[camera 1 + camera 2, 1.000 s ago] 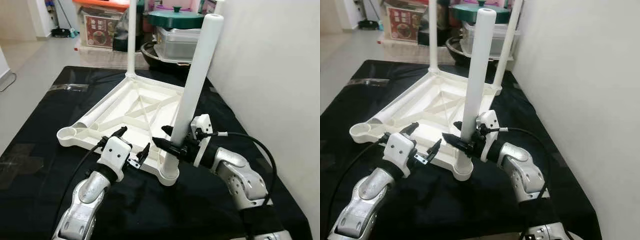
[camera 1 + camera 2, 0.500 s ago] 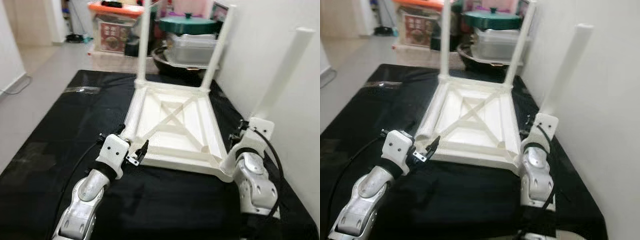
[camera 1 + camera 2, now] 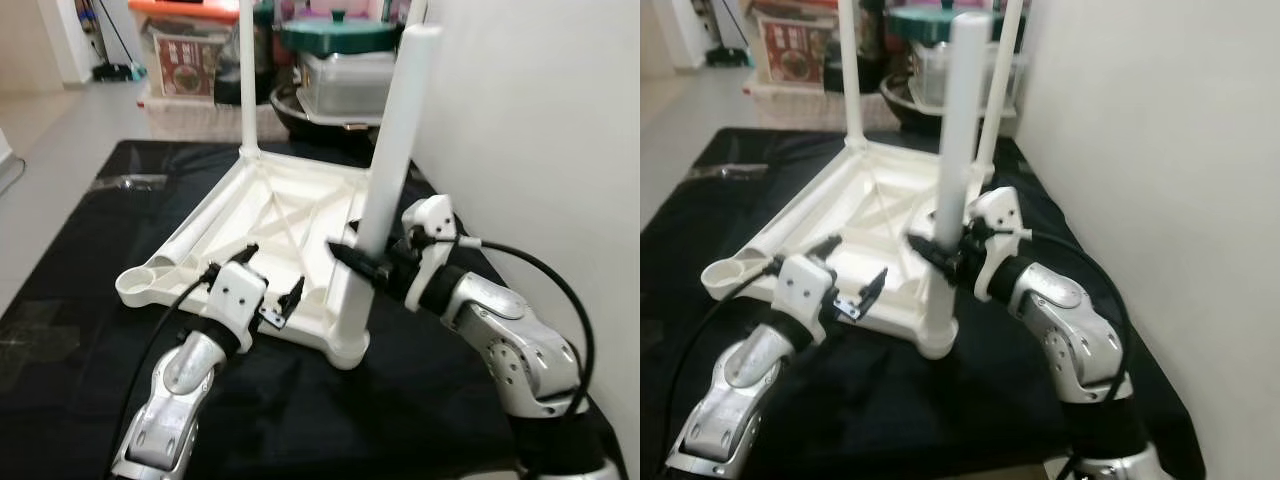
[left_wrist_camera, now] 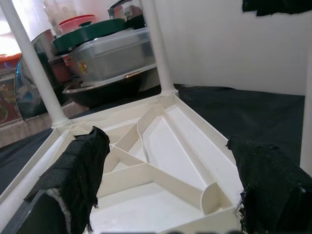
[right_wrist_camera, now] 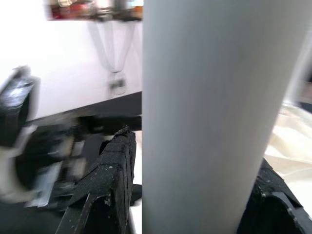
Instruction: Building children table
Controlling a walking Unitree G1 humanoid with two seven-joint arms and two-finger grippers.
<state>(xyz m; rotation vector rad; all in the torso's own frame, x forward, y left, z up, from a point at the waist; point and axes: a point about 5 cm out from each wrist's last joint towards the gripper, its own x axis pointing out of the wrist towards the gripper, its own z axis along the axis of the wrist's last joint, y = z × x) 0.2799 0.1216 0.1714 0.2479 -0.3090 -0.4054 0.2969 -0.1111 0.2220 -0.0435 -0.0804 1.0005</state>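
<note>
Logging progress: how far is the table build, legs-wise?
Done: two far legs stand in the upturned white tabletop. In hand: the right gripper grips a third leg, upright in the near right corner socket. Left gripper is open at the near edge, holding nothing. Left: the near left socket is empty; whether the third leg is fully seated can't be told.

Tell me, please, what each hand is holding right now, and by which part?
The right hand grips the near white table leg at its lower part, just above the corner socket. The left hand is open, holding nothing, over the upturned tabletop.
</note>
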